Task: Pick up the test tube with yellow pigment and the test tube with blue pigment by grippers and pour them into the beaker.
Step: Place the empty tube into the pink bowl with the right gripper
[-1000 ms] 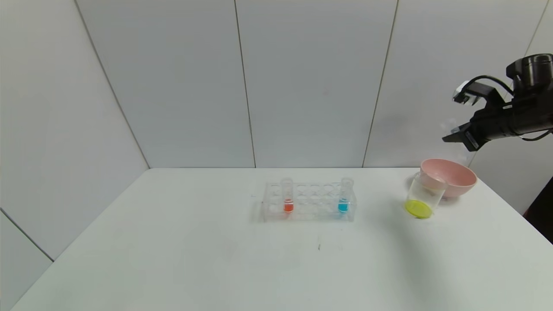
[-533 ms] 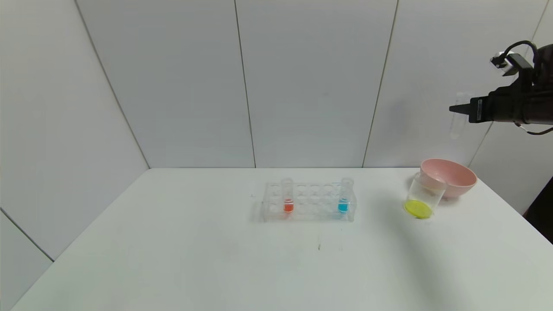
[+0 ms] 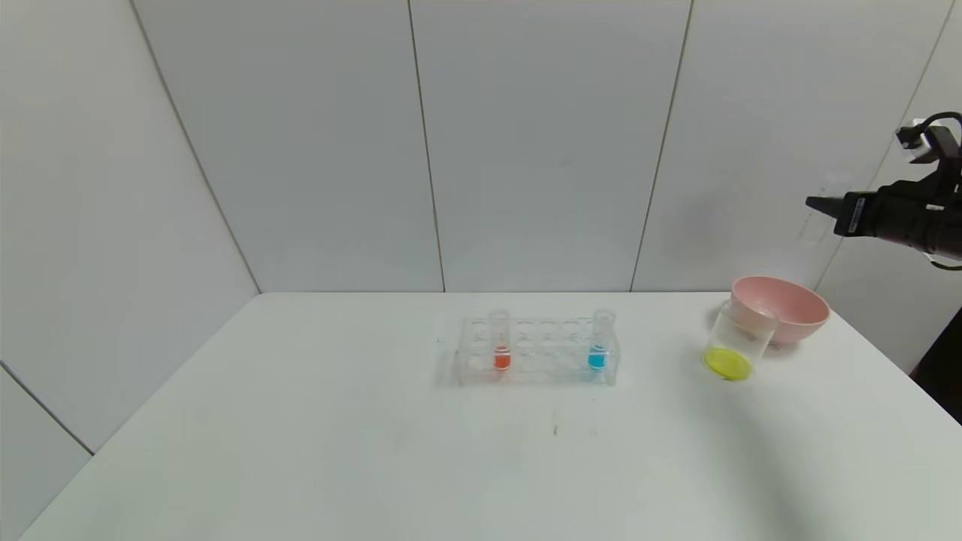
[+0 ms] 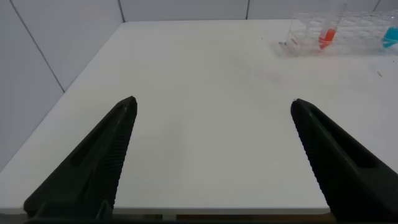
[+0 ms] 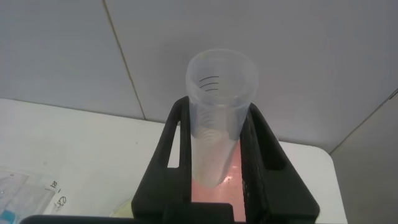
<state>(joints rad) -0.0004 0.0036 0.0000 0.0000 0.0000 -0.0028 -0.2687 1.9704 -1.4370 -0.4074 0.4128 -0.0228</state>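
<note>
My right gripper (image 3: 816, 203) is shut on a clear test tube (image 5: 221, 124) with no liquid showing in it. It holds the tube upright, high above the pink bowl (image 3: 782, 308) at the table's far right. The beaker (image 3: 738, 338) stands against the bowl's left side with yellow liquid (image 3: 727, 363) in its bottom. The test tube with blue pigment (image 3: 599, 342) stands at the right end of the clear rack (image 3: 537, 353). My left gripper (image 4: 214, 101) is open and empty, low over the table's near left part, out of the head view.
A tube with red-orange liquid (image 3: 500, 344) stands at the rack's left end; it also shows in the left wrist view (image 4: 326, 34). Grey wall panels close the back and both sides. The table edge lies just under my left gripper.
My right gripper rose from its tipped pose over the beaker and levelled out. It then drew back to the right, with the tube now upright in it.
</note>
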